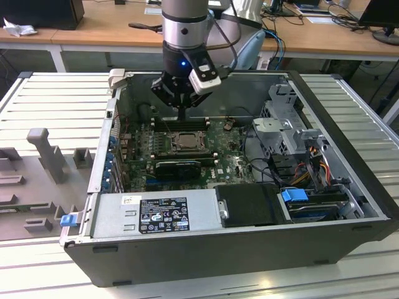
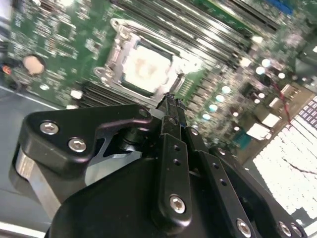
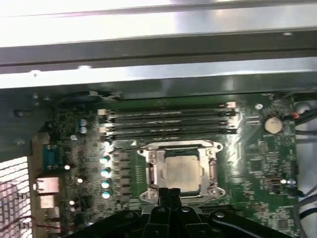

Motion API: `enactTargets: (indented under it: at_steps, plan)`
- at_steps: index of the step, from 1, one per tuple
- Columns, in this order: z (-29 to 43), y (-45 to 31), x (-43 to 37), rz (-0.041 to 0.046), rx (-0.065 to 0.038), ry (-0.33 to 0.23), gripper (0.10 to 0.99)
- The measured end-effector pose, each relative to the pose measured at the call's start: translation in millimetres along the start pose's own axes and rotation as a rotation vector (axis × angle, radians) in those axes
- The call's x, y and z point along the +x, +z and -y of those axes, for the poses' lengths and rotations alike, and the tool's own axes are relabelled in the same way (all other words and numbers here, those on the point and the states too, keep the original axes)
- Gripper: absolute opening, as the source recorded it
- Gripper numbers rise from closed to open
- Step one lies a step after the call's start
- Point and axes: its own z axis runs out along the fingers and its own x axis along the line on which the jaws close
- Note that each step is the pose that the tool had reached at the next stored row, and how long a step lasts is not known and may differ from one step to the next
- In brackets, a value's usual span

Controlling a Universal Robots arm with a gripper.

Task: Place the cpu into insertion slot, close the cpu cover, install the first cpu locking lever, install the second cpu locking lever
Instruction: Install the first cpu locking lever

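**One claw, pinched tight, over a seated chip**

One claw (image 1: pixel 181 116) was in play, and its fingers (image 2: pixel 171 111) were pressed together into a single narrow blade with nothing between them. In both wrist views the tip (image 3: pixel 168 191) pointed at the edge of the insertion slot (image 3: pixel 177 147); whether it touched the metal there, I couldn't tell. In the exterior view it hung on the grey arm (image 1: pixel 184 25) just above the board, over the far side of the socket.

And the cpu (image 3: pixel 181 171)? It lay flat in that slot, its pale face showing square through the window of the cpu cover (image 3: pixel 154 171). The cover was down around it, its frame level with the board. The second wrist view showed the same chip (image 2: pixel 146 68) bright inside its metal surround (image 2: pixel 116 54).

Just beyond the socket ran the long black memory slots (image 3: pixel 168 121), all on the green motherboard (image 1: pixel 230 159). That sat deep in the open computer case (image 1: pixel 218 255), beside the silver power supply (image 1: pixel 156 215). The case rested on a slatted metal table (image 1: pixel 56 99).
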Motion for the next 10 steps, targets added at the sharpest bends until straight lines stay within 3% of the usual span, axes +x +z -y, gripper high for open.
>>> enactTargets:
  at_steps: [7, 8, 10]
  plan:
    - [2.3, 6.5, 33.9, -0.0001, 0.0, -0.001, 0.106]
    - [1.9, 11.1, 45.3, -0.0001, 0.0, -0.001, 0.106]
    - [-8.7, 16.4, 51.4, 0.0, -0.001, -0.001, 0.106]
